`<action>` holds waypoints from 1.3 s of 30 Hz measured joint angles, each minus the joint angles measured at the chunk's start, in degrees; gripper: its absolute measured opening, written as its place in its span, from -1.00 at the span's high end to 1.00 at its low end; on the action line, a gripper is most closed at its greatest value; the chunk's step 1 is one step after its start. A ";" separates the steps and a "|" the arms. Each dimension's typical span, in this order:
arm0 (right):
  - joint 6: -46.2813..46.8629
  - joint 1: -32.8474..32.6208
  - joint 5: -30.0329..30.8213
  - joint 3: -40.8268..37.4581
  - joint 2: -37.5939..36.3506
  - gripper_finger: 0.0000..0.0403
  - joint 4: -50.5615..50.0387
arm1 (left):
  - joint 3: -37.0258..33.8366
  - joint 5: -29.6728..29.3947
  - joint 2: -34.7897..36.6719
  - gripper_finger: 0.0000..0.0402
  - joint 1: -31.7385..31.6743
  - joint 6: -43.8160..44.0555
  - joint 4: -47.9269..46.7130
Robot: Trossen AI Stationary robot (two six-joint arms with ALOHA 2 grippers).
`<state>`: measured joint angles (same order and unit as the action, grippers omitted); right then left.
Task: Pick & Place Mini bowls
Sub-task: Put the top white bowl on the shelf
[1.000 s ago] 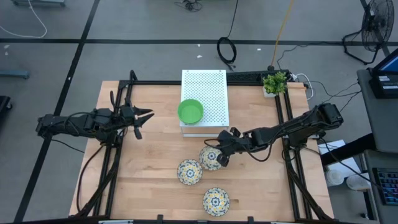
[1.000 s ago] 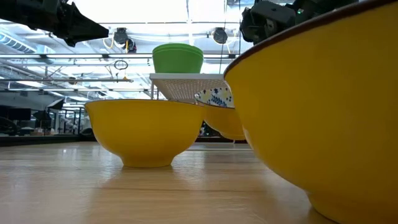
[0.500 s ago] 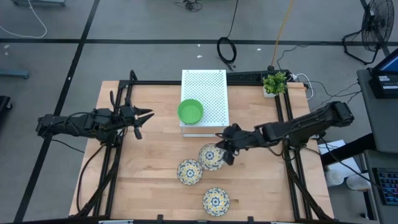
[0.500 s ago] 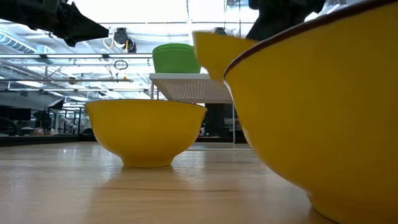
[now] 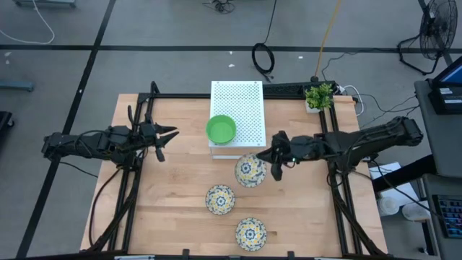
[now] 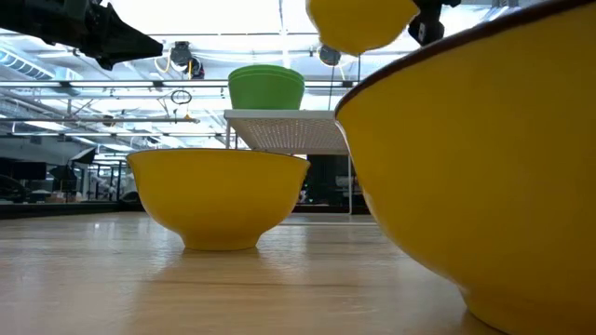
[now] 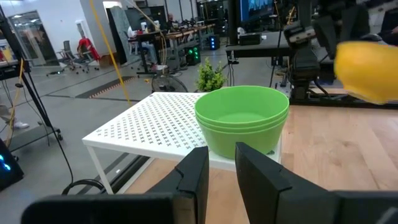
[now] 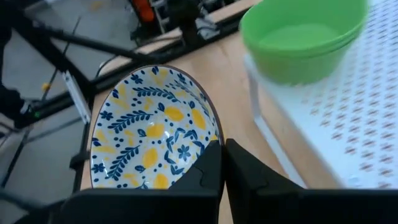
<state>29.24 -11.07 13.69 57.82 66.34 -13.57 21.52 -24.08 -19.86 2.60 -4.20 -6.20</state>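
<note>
While the floral bowl hangs in the air, the scene reads as follows:

Right claw: the right claw (image 5: pixel 270 160) is clamped shut on the rim of a floral bowl (image 5: pixel 250 170), holding it clear of the bench (image 5: pixel 173 209), just in front of the white box (image 5: pixel 238 108). In the right wrist view the two fingers (image 8: pixel 205 177) pinch the near edge of the bowl — its yellow-and-blue inside faces the camera.

Held bowl: from the low view its yellow underside (image 6: pixel 358 23) shows high up, above the level of the box top and to the right of the green stack.

Green bowls: a stack of green bowls (image 5: pixel 221 129) sits on the front left corner of the white box; the left wrist view shows at least two rims nested together (image 7: pixel 242 118).

Other floral bowls: two more rest on the bench — one (image 5: pixel 220 198) near the middle, one (image 5: pixel 250 233) closer to the front edge, both apart from each other.

Left claw: the left claw (image 5: pixel 164 137) hovers over the left side of the bench, well away from the bowls, its fingers (image 7: pixel 193 177) slightly parted and holding nothing.

Plant: a small potted plant (image 5: pixel 318 96) stands at the far right corner.
</note>
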 joint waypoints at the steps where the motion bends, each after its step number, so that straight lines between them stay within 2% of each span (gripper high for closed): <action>1: -0.01 0.74 -0.04 0.00 -0.50 1.00 -0.01 | 0.00 0.00 0.00 0.57 0.01 -0.01 0.00; 6: 0.43 6.57 -2.15 0.02 -3.12 1.00 0.07 | 0.00 0.00 0.00 0.57 0.01 -0.01 0.00; 14: 3.71 20.26 -15.60 0.07 -4.83 1.00 -0.11 | 0.00 0.00 0.00 0.57 0.01 -0.03 0.00; 18: 5.15 26.12 -19.97 0.07 -4.57 1.00 -1.86 | 0.00 0.00 0.00 0.57 0.01 -0.03 0.00; 23: 5.82 31.12 -21.54 0.07 -4.50 1.00 -4.37 | 0.00 0.00 0.00 0.57 0.01 -0.03 0.00; 30: 6.79 33.95 -23.00 0.53 -4.36 1.00 -5.40 | 0.00 0.00 0.01 0.57 0.00 -0.03 -0.01; 35: 6.81 36.00 -22.83 7.96 -1.42 1.00 -12.50 | 0.00 0.00 0.02 0.57 -0.01 -0.05 0.00; 39: 6.14 37.30 -22.77 16.95 4.19 1.00 -25.20 | 0.00 0.00 0.00 0.57 0.01 -0.05 0.00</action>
<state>35.38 26.23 -9.08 74.77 70.53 -38.77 21.52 -24.08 -19.86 2.61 -4.25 -6.20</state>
